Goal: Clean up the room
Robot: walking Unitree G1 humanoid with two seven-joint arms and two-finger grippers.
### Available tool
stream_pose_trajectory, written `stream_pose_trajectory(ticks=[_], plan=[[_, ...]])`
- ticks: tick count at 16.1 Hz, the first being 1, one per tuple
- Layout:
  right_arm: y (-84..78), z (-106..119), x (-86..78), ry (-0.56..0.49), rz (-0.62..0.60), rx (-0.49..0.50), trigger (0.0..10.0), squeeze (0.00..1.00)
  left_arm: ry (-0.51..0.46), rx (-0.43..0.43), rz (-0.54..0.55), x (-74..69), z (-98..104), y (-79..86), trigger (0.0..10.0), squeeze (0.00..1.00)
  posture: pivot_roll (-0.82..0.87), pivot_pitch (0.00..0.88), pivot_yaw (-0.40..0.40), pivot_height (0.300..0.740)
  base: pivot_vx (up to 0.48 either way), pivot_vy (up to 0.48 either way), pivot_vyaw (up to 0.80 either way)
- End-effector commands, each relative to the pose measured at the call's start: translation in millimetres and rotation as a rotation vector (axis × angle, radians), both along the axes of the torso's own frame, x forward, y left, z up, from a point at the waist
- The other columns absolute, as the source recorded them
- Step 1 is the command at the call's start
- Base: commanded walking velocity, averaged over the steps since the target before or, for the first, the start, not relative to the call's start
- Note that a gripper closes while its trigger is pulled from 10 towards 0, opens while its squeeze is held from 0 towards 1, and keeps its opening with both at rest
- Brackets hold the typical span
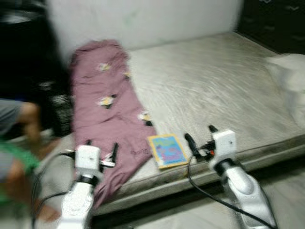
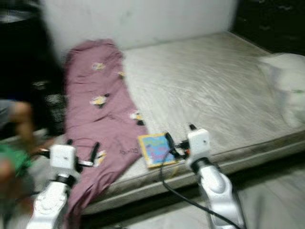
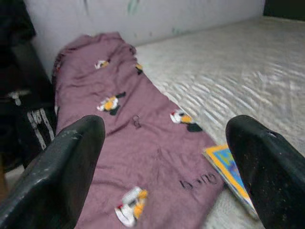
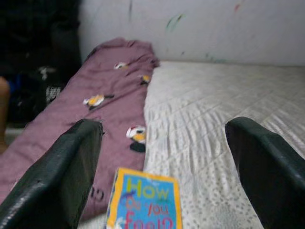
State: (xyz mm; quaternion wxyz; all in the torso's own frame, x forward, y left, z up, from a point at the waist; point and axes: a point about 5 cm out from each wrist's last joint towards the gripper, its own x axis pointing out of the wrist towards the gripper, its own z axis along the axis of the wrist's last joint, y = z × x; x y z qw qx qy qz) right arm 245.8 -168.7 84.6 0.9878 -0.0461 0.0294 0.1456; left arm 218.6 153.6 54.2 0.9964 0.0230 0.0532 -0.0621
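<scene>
On mattress [image 1: 214, 86]: one book [image 1: 167, 150], one blanket [image 1: 107, 114]

Home bedroom, bare mattress [image 1: 214, 90], mauve blanket [image 1: 107, 114], pillow [image 1: 290, 81]

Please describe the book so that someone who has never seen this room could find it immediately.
Look at the bare grey mattress, at its near edge. The book lies flat there, beside the mauve blanket and ahead of the right gripper. It is thin, with a yellow border and blue cover.

Mauve blanket [image 1: 107, 114], cartoon prints; yellow-edged blue book [image 1: 167, 150]; grey-white mattress [image 1: 214, 86].
</scene>
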Motion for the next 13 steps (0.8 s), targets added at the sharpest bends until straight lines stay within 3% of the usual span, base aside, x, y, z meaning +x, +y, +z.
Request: stream_pose_trajectory(ticks=[1, 8, 13], plan=[[6.3, 4, 1.6, -0.019, 0.014, 0.014, 10.0, 0.0, -0.007, 0.029, 0.008, 0.2, 2, 7.4, 10.0, 0.0, -0.05, 0.0, 0.052, 0.74, 0.0, 0.0, 0.77], [20.4, -3, -2.4, -0.012, 0.003, 0.055, 10.0, 0.0, 0.015, 0.021, 0.007, -3.8, -2, 8.6, 10.0, 0.0, -0.04, 0.0, 0.07, 0.74, 0.0, 0.0, 0.76], [-2.1, -2, 9.9, -0.042, -0.157, 0.032, 10.0, 0.0, -0.02, -0.009, -0.039, 4.3, 5, 8.1, 10.0, 0.0, -0.05, 0.0, 0.084, 0.74, 0.173, 0.0, 0.0]])
